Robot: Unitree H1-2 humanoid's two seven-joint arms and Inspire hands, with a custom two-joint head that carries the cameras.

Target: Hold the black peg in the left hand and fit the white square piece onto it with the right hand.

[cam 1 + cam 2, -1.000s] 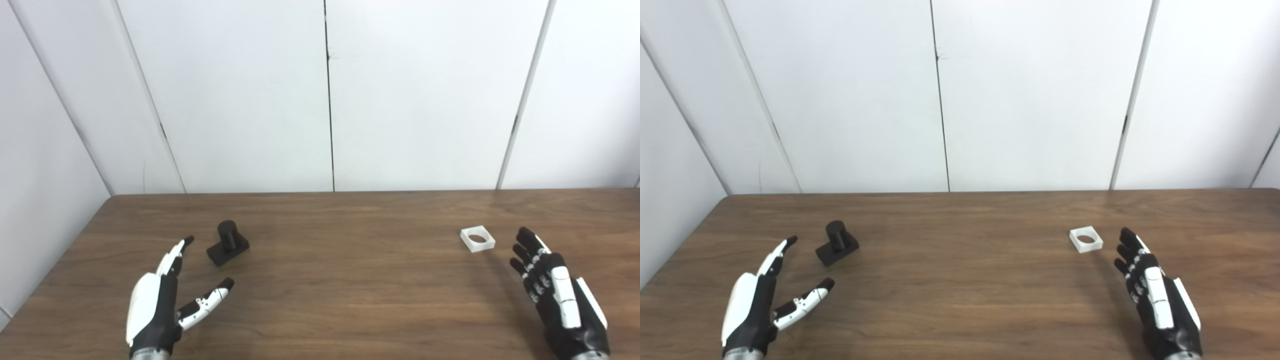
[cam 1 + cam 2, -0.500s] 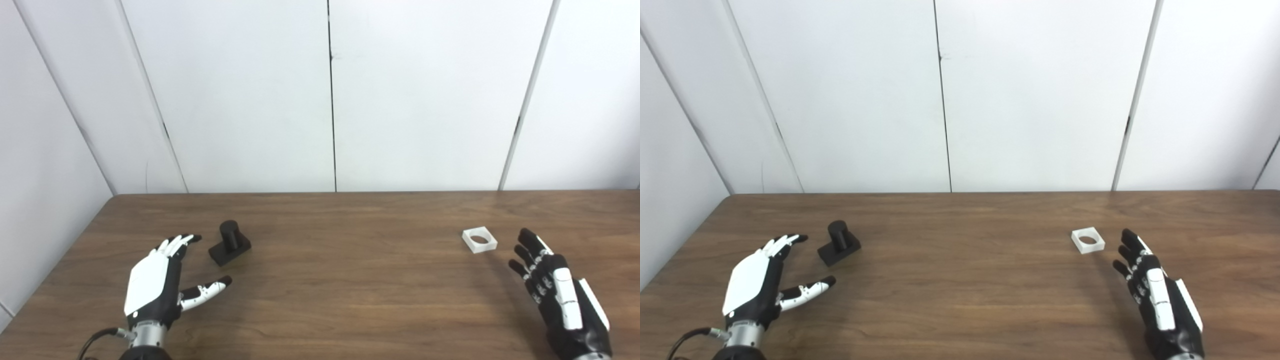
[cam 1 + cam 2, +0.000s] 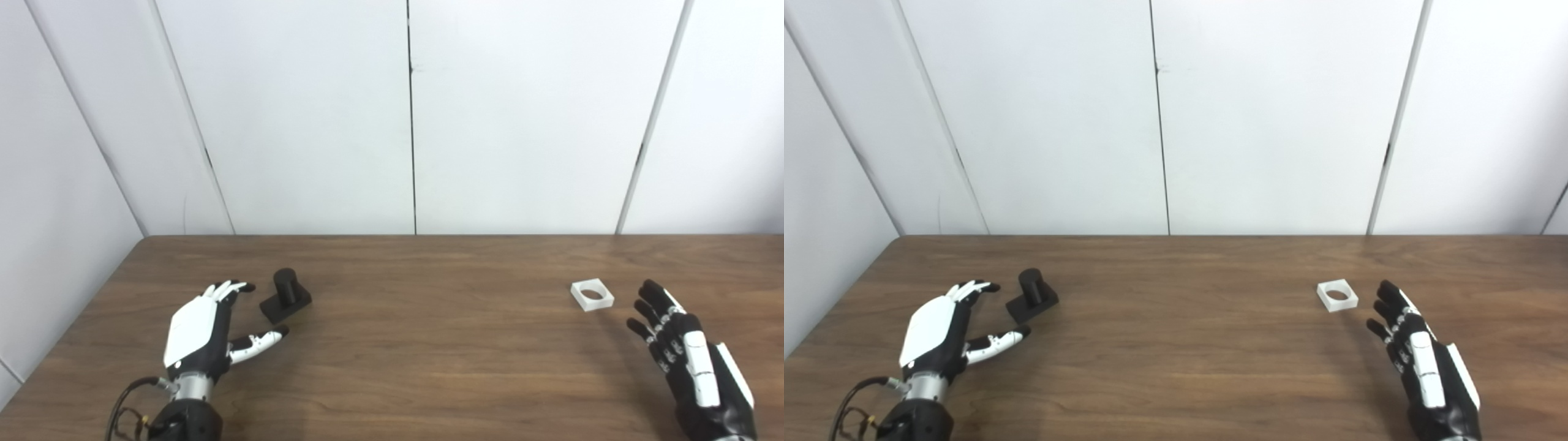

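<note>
Wood table (image 3: pixel 429 343): black cylindrical peg on square base (image 3: pixel 285 296) just beside left hand (image 3: pixel 205 327), fingers spread, empty. White square piece with round hole (image 3: pixel 591 294) near right hand (image 3: pixel 689 358), also spread, empty.

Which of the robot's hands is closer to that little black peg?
Left. The left hand sits open just beside the black peg, not touching; the right hand is far across the table.
</note>
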